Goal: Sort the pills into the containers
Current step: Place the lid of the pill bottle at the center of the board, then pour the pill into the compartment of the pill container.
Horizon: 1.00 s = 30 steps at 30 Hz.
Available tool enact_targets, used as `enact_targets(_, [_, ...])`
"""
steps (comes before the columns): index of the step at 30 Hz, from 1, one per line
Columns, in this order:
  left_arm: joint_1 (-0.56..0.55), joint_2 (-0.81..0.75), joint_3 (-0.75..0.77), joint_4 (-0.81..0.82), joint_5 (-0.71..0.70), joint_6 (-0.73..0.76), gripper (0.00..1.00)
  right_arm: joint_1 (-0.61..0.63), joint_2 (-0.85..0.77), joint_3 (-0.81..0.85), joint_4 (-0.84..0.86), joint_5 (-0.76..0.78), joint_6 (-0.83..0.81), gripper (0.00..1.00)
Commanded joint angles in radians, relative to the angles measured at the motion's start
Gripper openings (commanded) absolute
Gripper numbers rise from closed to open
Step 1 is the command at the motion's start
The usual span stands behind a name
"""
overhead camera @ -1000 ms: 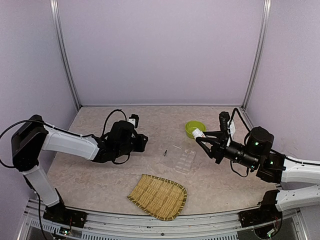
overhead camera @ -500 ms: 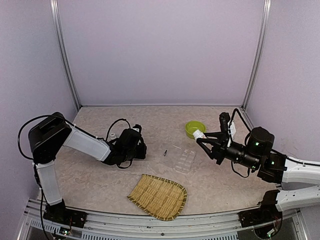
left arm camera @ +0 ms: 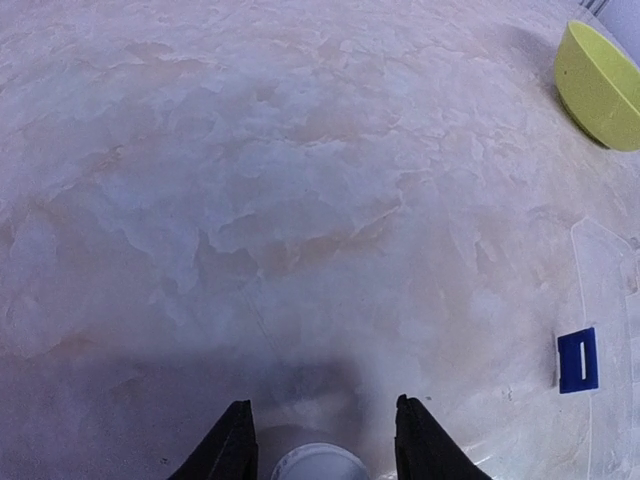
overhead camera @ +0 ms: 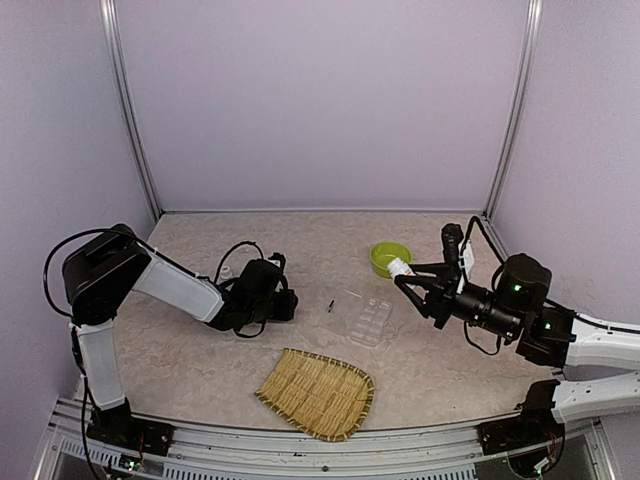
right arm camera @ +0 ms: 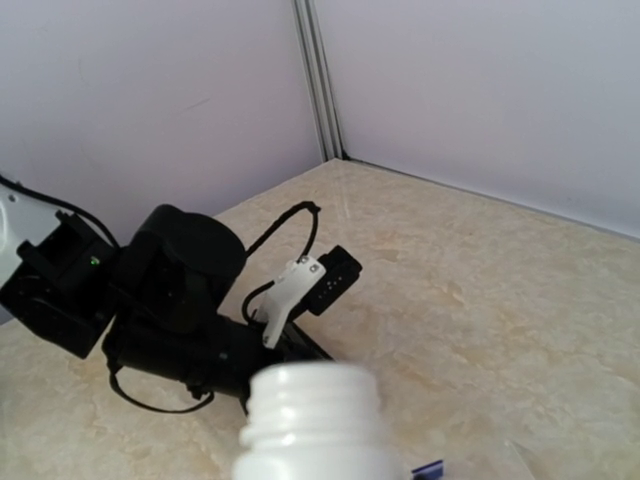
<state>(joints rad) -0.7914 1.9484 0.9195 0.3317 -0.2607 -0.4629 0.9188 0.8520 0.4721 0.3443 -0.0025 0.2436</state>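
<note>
The clear compartment box (overhead camera: 368, 318) lies flat mid-table; in the left wrist view its edge (left arm camera: 600, 290) carries a blue mark (left arm camera: 577, 360). My right gripper (overhead camera: 408, 274) is shut on a white open-necked bottle (overhead camera: 398, 267), held above the table between the box and the bowl. The bottle's neck fills the bottom of the right wrist view (right arm camera: 315, 420), and the fingers are hidden there. My left gripper (overhead camera: 289, 303) sits low on the table left of the box. Its jaws (left arm camera: 320, 410) stand apart around a white round cap-like thing (left arm camera: 318, 464), without touching it. No pills show.
A lime-green bowl (overhead camera: 390, 258) stands behind the box and shows in the left wrist view (left arm camera: 600, 85). A woven bamboo tray (overhead camera: 318, 392) lies near the front edge. A small dark object (overhead camera: 331, 305) lies left of the box.
My left arm has folded in and dropped low to the table, and its gripper has turned towards the box. The right gripper with the bottle has barely moved.
</note>
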Motion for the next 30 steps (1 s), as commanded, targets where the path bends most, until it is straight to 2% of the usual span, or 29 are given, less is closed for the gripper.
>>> enact_targets(1, [0.009,-0.004,0.015,0.028,0.024,0.0,0.48,-0.004,-0.021,-0.016,0.005,0.014,0.004,0.14])
enact_targets(6, [0.012,-0.045,0.007,0.017,0.03,-0.003,0.55,-0.004,-0.026,-0.04,0.019,0.015,-0.005,0.14])
enact_targets(18, [0.014,-0.201,-0.013,-0.018,0.105,-0.017,0.98,-0.004,-0.039,-0.181,0.175,-0.053,-0.019,0.14])
enact_targets(22, [0.006,-0.246,-0.015,-0.036,0.146,-0.018,0.99,-0.004,-0.035,-0.225,0.221,-0.047,-0.026,0.14])
enact_targets(30, [-0.032,-0.273,0.031,-0.098,0.165,0.039,0.99,-0.006,0.08,-0.256,0.308,-0.03,-0.015,0.13])
